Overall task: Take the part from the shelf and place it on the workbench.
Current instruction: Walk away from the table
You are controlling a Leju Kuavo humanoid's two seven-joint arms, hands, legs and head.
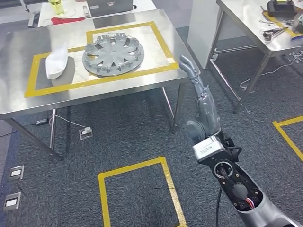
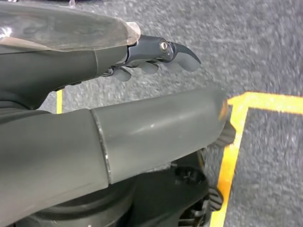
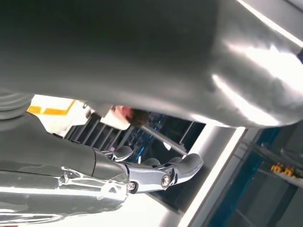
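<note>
A grey wheel cover (image 1: pixel 113 53) lies flat on the steel workbench (image 1: pixel 14 52), inside a yellow taped rectangle. My right hand (image 1: pixel 203 101) is raised beside the bench's near right corner, fingers straight and apart, holding nothing. It is off the bench and well to the right of the cover. In the right wrist view the same hand (image 3: pixel 107 170) has its fingers extended with nothing between them. My left hand (image 2: pixel 150 52) hangs over the grey carpet, fingers stretched out and holding nothing.
A white moulded piece (image 1: pixel 56 61) lies left of the cover inside the same tape. A second steel table (image 1: pixel 246 23) with tools stands at the right. Yellow tape squares (image 1: pixel 137 189) mark the carpet. Floor sockets (image 1: pixel 16 172) sit at the left.
</note>
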